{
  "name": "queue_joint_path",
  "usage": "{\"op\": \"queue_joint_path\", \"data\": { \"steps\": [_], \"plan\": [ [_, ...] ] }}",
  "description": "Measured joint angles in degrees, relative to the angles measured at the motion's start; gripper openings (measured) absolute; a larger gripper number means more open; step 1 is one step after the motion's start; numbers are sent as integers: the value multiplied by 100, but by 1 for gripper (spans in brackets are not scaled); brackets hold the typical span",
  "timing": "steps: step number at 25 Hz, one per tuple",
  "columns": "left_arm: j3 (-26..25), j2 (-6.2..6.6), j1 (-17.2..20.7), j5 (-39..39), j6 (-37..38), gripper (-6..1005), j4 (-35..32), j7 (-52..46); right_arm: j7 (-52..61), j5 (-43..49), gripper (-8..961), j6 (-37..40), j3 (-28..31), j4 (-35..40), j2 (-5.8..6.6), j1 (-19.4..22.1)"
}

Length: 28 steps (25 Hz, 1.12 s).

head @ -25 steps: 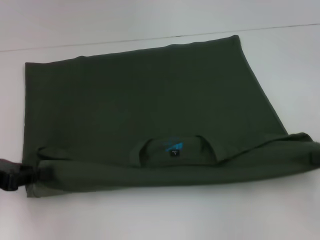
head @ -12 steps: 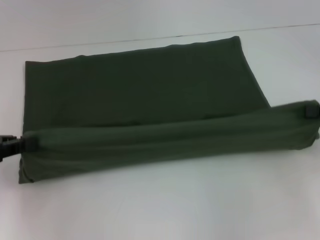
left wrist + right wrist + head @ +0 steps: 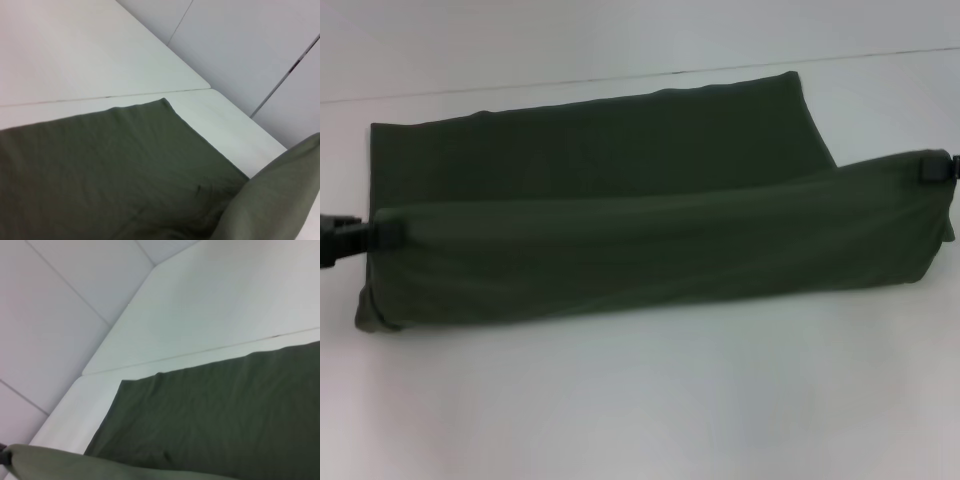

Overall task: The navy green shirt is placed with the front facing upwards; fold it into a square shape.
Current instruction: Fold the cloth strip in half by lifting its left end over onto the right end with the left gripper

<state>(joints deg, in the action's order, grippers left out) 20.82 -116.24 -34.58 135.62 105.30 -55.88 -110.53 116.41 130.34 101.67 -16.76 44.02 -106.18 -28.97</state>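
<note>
The navy green shirt (image 3: 620,170) lies spread on the white table (image 3: 640,400), with its near part lifted and carried over the flat part as a long raised fold (image 3: 660,250). My left gripper (image 3: 382,236) is shut on the fold's left end. At the fold's right end, near the picture's edge, my right gripper (image 3: 932,166) is shut on the cloth. The chest print and collar are hidden under the fold. Both wrist views show the flat shirt (image 3: 100,170) (image 3: 225,410) with a lifted edge (image 3: 280,200) (image 3: 75,465) in the foreground.
A seam (image 3: 620,76) runs across the white table beyond the shirt. White tabletop extends in front of the fold and at the far side. White wall panels (image 3: 250,45) stand behind the table.
Both grippers have carried the shirt's near edge up and away from me. The fold has risen and covered the collar with its label, and more of the flat shirt is covered.
</note>
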Motion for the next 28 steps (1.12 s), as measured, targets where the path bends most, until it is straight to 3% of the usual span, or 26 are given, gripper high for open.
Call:
{"op": "queue_joint_path", "data": {
  "steps": [10, 19, 28],
  "plan": [
    [160, 168, -491, 36, -670, 54, 587, -40, 300, 48, 35, -619, -167, -52, -50, -305],
    [527, 235, -771, 32, -1293, 53, 798, -220, 523, 42, 35, -1233, -559, -65, -60, -502],
    [559, 260, -877, -10, -1698, 54, 831, -325, 600, 41, 36, -1649, -690, -78, -83, -667]
  ]
}}
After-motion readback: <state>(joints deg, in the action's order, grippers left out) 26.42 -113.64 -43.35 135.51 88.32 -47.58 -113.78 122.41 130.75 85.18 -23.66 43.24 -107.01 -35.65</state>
